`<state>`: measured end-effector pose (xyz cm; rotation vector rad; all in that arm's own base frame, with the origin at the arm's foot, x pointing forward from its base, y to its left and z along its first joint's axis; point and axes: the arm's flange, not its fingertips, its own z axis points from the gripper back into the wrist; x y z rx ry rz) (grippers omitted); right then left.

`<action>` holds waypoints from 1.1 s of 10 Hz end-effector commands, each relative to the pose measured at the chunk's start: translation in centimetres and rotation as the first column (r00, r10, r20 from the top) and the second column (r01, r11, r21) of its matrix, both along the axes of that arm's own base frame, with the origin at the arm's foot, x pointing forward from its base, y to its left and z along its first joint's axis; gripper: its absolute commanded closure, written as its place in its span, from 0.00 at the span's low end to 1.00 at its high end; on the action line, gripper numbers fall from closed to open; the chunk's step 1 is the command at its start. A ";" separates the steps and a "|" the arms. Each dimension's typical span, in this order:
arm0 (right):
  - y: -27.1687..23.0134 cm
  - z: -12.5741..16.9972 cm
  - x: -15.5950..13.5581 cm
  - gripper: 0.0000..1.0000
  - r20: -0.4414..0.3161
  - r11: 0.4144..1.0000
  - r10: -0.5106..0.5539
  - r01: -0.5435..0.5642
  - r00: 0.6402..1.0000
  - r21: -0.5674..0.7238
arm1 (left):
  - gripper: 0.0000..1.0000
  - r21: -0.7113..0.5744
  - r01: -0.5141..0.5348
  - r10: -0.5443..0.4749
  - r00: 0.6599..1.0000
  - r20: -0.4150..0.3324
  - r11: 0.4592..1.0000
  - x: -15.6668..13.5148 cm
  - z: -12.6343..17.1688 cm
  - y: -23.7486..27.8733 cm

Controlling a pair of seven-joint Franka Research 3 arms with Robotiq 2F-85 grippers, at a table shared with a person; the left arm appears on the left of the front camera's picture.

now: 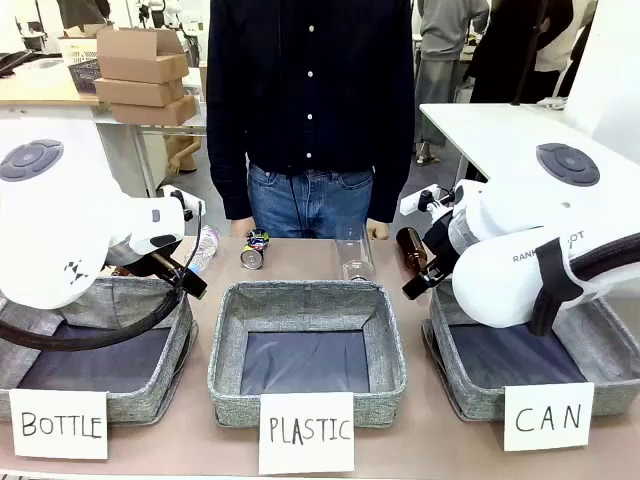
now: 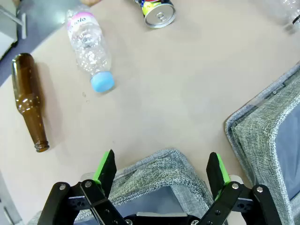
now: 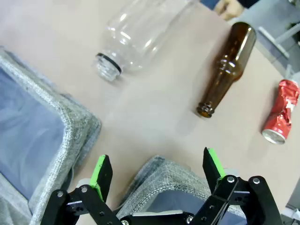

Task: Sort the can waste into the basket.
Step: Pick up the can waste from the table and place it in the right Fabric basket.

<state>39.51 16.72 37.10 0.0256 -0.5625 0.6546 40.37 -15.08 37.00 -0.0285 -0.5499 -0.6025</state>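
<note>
Left gripper (image 2: pixel 162 160) and right gripper (image 3: pixel 157 161) hang spread and empty, evidently because dark can (image 2: pixel 159 11) and red can (image 3: pixel 281 117) lie ungrasped ahead of them.

Red can (image 3: pixel 280 111) is shiny crumpled metal, basket (image 1: pixel 465 395) rough woven cloth, tabletop (image 2: pixel 187 84) seemingly matt.

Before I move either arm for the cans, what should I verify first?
1. Left gripper open, holding nothing: ok.
2. Right gripper open, holding nothing: ok.
3. Red can lying free on the table, apart from the brown bottle: ok.
4. Dark can free on the table, apart from the plastic bottle: ok.
5. CAN basket upright, mouth open: ok.
6. Cans in the basket: not ok, both lie on the table.
</note>
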 end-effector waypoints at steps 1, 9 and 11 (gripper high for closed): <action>0.0 0.0 0.0 0.00 0.000 1.000 0.000 0.000 1.000 0.000 | 0.00 0.000 0.000 0.000 1.000 0.000 1.000 0.0 0.0 0.0; 0.0 0.0 0.0 0.00 0.000 1.000 0.000 0.000 1.000 0.000 | 0.00 0.000 0.000 0.000 1.000 0.000 1.000 0.0 0.0 0.0; 0.0 0.0 0.0 0.00 0.000 1.000 0.000 0.000 1.000 0.000 | 0.00 0.000 0.000 0.000 1.000 0.000 1.000 0.0 0.0 0.0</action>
